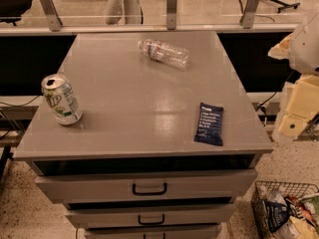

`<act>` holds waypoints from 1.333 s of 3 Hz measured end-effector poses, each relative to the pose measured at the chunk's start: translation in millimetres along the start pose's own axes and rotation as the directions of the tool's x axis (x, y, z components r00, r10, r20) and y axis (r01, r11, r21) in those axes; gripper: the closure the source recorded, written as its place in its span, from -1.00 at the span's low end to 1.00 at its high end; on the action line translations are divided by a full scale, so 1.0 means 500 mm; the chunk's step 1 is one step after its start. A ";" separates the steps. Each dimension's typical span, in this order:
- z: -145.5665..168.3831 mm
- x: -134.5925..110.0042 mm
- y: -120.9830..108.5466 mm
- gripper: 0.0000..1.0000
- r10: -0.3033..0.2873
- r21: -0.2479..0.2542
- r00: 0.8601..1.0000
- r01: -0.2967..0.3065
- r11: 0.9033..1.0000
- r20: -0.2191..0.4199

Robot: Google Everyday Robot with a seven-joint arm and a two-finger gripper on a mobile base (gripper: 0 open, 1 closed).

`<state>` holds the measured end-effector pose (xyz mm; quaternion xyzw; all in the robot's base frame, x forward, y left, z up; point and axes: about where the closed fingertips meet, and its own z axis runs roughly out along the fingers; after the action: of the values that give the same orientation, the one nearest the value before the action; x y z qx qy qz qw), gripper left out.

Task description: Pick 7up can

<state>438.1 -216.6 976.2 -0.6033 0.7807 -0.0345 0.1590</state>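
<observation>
Drawer fronts (149,187) face me. Up on the cabinet top (129,98) the 7up can (61,99) stands near the left edge, well apart from the gripper (298,108) off the right side; the gripper is open. A blue packet (209,124) lies between them, and a water bottle (163,53) lies farther back.

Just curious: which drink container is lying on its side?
The clear water bottle at the back; the 7up can stands upright. Hand sits at right edge.

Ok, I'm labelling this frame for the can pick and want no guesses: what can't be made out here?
All in the camera view:
- gripper, at the right edge beside the cabinet: blurred and cut off by the frame.
- 7up can, near the cabinet's left edge: lettering partly turned out of sight.
- blue packet: print too small to read.
- wire basket: cut off by the bottom corner.
- lowest drawer: cut off by the bottom edge.
</observation>
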 end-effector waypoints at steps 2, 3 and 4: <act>0.054 -0.091 -0.018 -1.00 -0.015 -0.018 0.994 0.017 1.000 0.107; 0.120 -0.261 -0.044 -1.00 -0.042 -0.041 0.962 0.055 0.998 0.271; 0.157 -0.434 -0.054 -1.00 -0.060 -0.046 0.901 0.088 0.995 0.429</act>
<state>533.9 -6.4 953.3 -0.6301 0.7043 0.1176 0.3053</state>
